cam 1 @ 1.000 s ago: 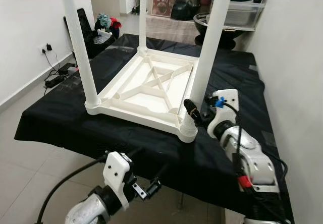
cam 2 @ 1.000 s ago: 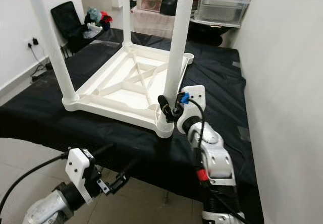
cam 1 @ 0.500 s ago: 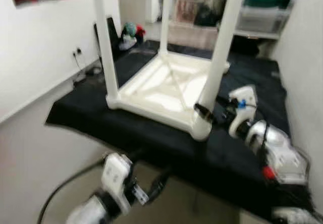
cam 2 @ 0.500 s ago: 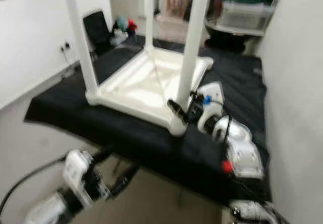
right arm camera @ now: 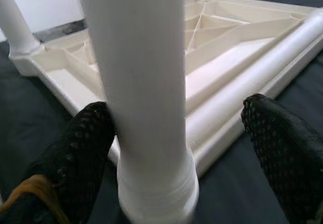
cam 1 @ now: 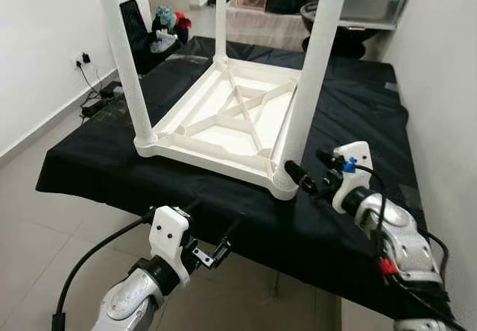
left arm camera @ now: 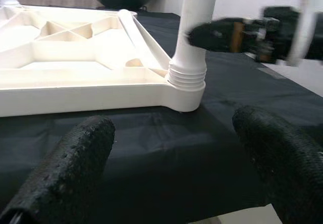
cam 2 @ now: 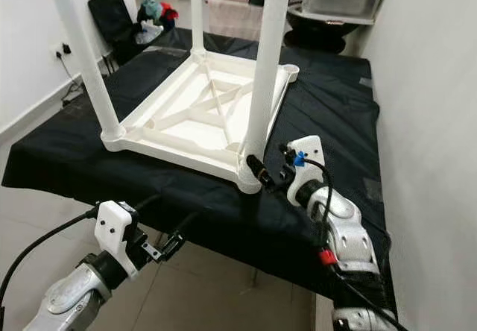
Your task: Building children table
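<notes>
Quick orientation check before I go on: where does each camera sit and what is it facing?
Head eyes: look forward and down on the upturned white table on the black cloth; both arms show, left hand low, right hand at the near leg.
Left wrist: looks along its open fingers at that corner.
Right wrist: faces the leg between its fingers.
Both wrist views share the near leg.

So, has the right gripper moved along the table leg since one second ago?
Yes. The right gripper now sits lower on the near right leg, closer to its corner socket than before. It is open, with a finger on each side of the leg.
</notes>
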`<state>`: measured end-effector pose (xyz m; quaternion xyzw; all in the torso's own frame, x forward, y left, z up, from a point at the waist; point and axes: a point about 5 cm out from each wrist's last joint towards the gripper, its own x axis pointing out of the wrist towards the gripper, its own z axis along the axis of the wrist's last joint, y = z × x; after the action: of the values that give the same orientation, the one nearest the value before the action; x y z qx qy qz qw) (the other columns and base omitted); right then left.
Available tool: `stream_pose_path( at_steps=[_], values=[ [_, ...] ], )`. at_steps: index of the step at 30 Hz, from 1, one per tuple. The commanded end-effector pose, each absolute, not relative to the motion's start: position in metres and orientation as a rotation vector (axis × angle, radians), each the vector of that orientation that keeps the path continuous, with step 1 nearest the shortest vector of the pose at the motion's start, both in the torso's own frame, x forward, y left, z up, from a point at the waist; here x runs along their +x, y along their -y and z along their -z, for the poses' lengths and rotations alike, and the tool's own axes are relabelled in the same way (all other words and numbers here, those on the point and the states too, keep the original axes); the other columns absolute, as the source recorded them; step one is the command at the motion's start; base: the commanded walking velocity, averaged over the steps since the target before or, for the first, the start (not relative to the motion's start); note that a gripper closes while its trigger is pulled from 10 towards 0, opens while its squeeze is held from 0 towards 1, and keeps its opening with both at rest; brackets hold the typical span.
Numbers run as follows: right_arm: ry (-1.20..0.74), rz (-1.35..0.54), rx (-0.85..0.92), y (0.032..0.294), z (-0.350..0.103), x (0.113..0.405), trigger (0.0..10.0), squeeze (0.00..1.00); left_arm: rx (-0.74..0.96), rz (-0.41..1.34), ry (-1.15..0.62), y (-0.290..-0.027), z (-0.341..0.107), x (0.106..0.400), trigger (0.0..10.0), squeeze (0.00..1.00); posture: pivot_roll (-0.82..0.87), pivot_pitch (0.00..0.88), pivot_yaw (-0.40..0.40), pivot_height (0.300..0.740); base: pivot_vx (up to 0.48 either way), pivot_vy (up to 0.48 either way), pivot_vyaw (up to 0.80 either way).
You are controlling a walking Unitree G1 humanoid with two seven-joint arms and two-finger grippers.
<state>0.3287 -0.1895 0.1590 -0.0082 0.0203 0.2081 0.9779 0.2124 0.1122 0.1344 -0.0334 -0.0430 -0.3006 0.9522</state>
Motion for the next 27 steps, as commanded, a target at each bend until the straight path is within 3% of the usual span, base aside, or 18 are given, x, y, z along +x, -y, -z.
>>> stream_pose_path(
  at_steps=[1, 6, 7, 8, 27],
  values=[
    [-0.017, -0.397, -0.018, 0.191, -0.162, 0.332, 10.0, 0.00, -0.058, 0.628, 0.083, -0.110, -0.133, 0.212, 10.0, 0.00, -0.07, 0.018, -0.062, 0.740, 0.000, 0.000, 0.00],
    [0.016, -0.419, -0.008, 0.188, -0.173, 0.338, 10.0, 0.00, -0.064, 0.642, 0.085, -0.107, -0.134, 0.210, 10.0, 0.00, -0.06, 0.027, -0.066, 0.740, 0.000, 0.000, 0.00],
    [0.035, -0.444, -0.003, 0.188, -0.179, 0.341, 5.7, 0.00, -0.064, 0.647, 0.086, -0.107, -0.134, 0.209, 10.0, 0.00, -0.06, 0.031, -0.067, 0.740, 0.000, 0.000, 0.00],
    [0.051, -0.468, 0.006, 0.188, -0.185, 0.343, 0.0, 0.00, -0.066, 0.652, 0.088, -0.106, -0.135, 0.208, 10.0, 0.00, -0.06, 0.033, -0.067, 0.740, 0.000, 0.000, 0.00],
    [0.072, -0.554, -0.138, 0.200, -0.223, 0.357, 0.0, 0.00, -0.109, 0.678, 0.099, -0.103, -0.142, 0.198, 10.0, 0.00, -0.06, 0.108, -0.087, 0.740, 0.000, 0.000, 0.00]
  ],
)
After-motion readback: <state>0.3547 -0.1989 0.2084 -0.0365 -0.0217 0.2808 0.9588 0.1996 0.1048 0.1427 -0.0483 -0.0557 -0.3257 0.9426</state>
